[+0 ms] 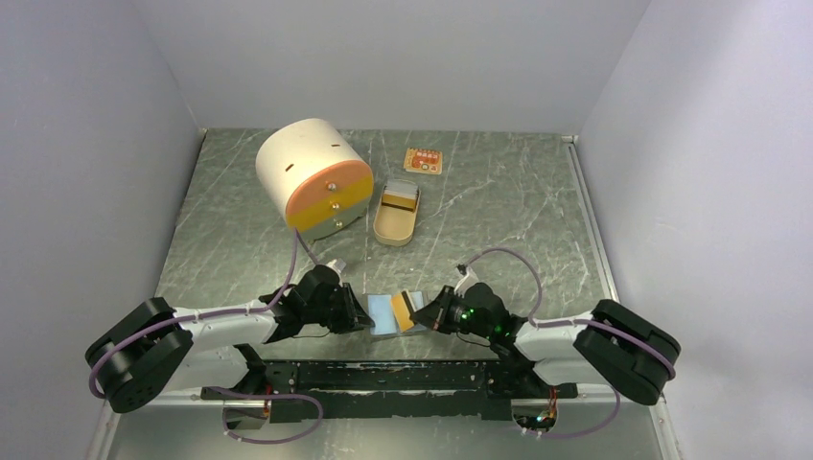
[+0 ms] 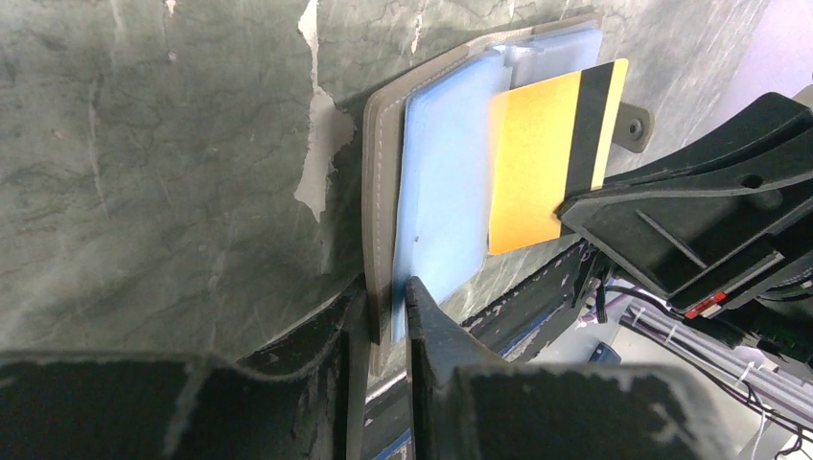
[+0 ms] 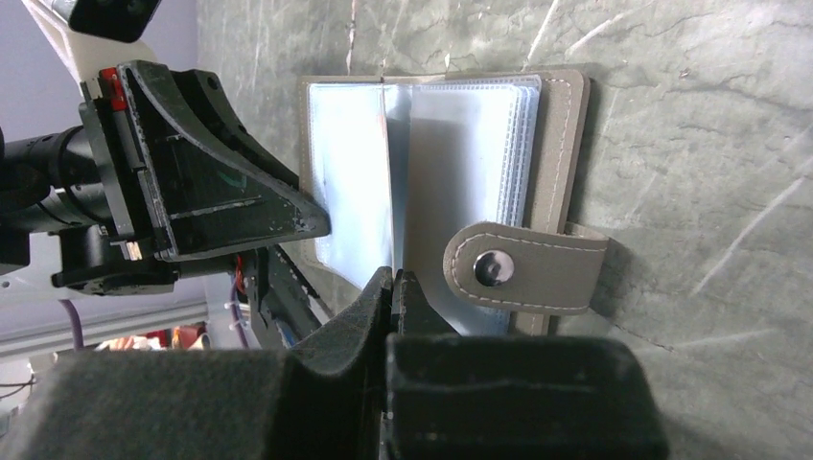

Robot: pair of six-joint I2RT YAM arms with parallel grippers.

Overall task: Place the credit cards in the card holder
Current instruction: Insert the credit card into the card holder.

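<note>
Left jaws pinch the card holder at its edge; right jaws grip the gold card.

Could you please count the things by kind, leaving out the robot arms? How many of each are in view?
card holder: 1
yellow card: 2
oval tin: 1
round container: 1
small orange square piece: 1
Total: 6

The card holder lies between my left gripper and right gripper, a card over it; tin and drum stand behind.
</note>
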